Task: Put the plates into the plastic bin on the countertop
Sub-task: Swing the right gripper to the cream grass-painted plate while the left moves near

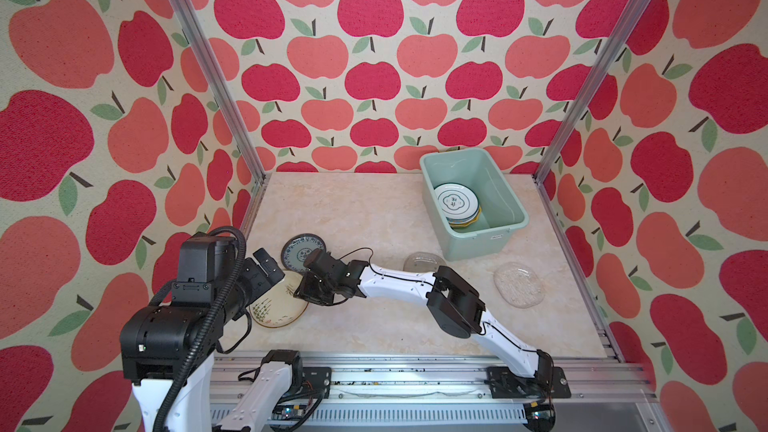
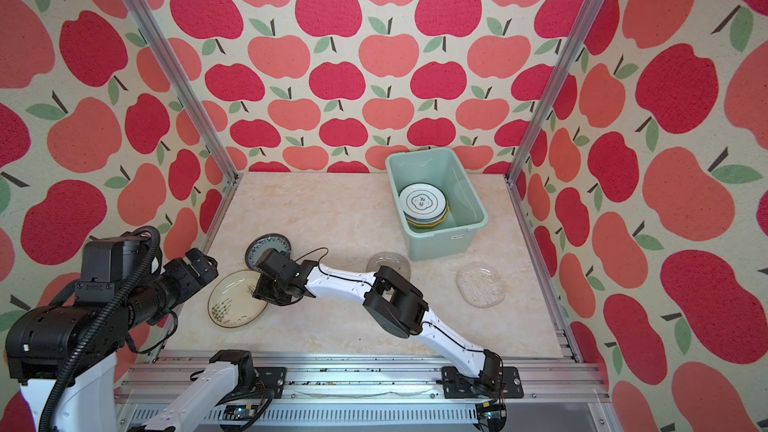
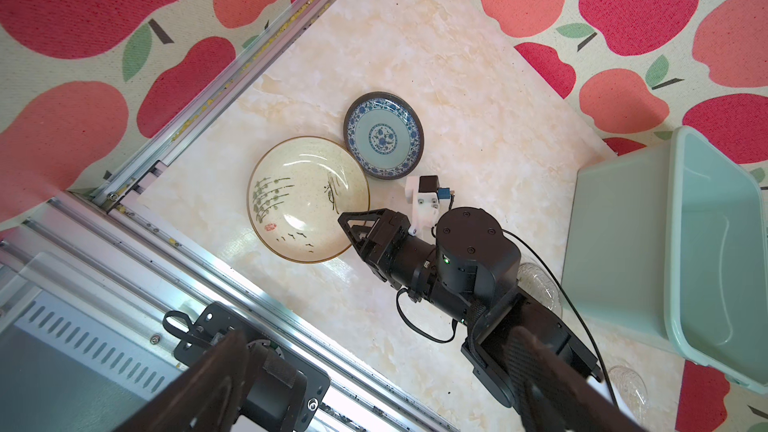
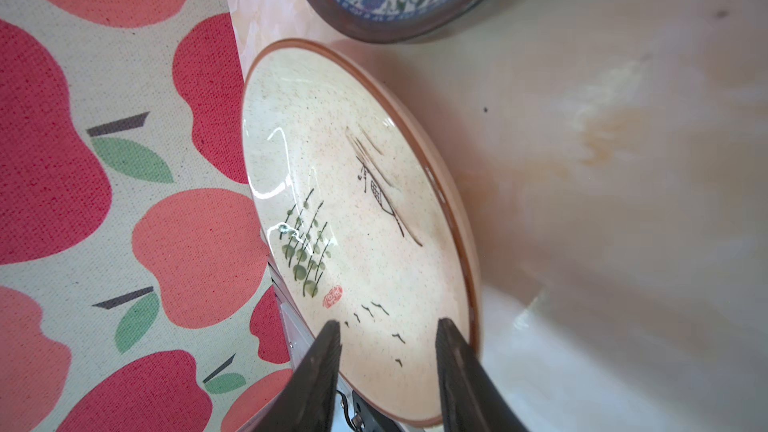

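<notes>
Plate count: four are out on the beige marble-look surface. That's one cream round plate with a brown rim and painted reeds, one smaller blue-patterned round plate touching its rim, and two clear glass plates. Both glass ones are near the single pale mint-green rectangular plastic bin at the back right. Inside the bin sits a stack topped by a white round plate with a dark ring, with a yellow edge poking out lower down; the number in the stack isn't clear. The right arm stretches low from the front right across the middle. Its end effector is part-way spread, fingers straddling the cream plate's near rim, but it's hard to say if they bite. The left arm is raised at the front left, its end effector spread wide and holding nothing above the cream plate's edge.
</notes>
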`<action>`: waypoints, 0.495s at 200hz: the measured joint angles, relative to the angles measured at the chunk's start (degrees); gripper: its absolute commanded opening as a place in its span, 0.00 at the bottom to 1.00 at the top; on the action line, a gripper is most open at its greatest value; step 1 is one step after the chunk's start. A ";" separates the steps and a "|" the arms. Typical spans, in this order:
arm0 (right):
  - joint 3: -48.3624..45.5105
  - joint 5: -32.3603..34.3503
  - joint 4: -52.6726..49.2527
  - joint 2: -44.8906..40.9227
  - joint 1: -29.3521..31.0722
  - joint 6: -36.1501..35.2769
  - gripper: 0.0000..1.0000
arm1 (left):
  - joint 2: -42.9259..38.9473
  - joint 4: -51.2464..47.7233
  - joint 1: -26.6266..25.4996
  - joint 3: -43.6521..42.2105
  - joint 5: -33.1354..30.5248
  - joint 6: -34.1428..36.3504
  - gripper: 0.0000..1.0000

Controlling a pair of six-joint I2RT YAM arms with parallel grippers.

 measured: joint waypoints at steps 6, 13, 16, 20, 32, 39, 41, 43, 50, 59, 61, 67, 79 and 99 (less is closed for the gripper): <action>-0.42 0.20 -0.17 -0.33 0.00 -0.11 0.42 | 0.00 0.00 0.00 0.00 0.00 0.00 0.99; -0.70 0.35 -0.31 -0.57 0.00 -0.15 0.42 | 0.02 0.00 0.00 0.00 0.00 0.00 0.99; -0.81 0.44 -0.35 -0.66 0.00 -0.15 0.43 | 0.02 0.00 0.00 0.00 0.00 0.00 0.99; -1.07 0.48 -0.33 -0.79 0.00 -0.20 0.43 | 0.02 0.00 0.00 0.00 0.00 0.00 0.99; -2.23 0.94 -0.33 -1.53 0.00 -0.39 0.43 | 0.02 0.00 0.00 0.00 0.00 0.00 0.99; -3.32 1.33 -0.39 -2.25 0.00 -0.48 0.44 | 0.02 0.00 0.00 0.00 0.00 0.00 0.99; -3.72 1.46 -0.42 -2.54 0.00 -0.52 0.44 | 0.02 0.00 0.00 0.00 0.00 -0.02 0.99; -4.13 1.66 -0.48 -2.82 0.00 -0.50 0.44 | 0.02 0.00 0.00 0.00 0.00 -0.02 0.99; -5.75 2.21 -0.74 -3.98 0.00 -0.48 0.44 | 0.02 0.00 0.00 0.00 0.00 -0.02 0.99; -7.76 2.75 -0.94 -5.49 -0.02 -0.48 0.44 | 0.02 0.00 0.00 0.00 0.00 -0.02 0.99; -8.04 2.82 -0.94 -5.66 -0.02 -0.50 0.44 | 0.02 0.00 0.00 0.00 0.00 -0.02 0.99; -9.27 3.21 -1.14 -6.60 -0.07 -0.48 0.44 | 0.02 0.00 0.00 0.00 0.00 -0.02 0.99; -11.47 3.67 -1.16 -8.07 -0.20 -0.28 0.44 | 0.02 0.00 0.00 0.00 0.02 -0.04 0.99; -14.12 4.37 -1.16 -9.70 -0.55 -0.09 0.44 | 0.02 0.00 0.00 -0.02 0.28 -0.07 0.99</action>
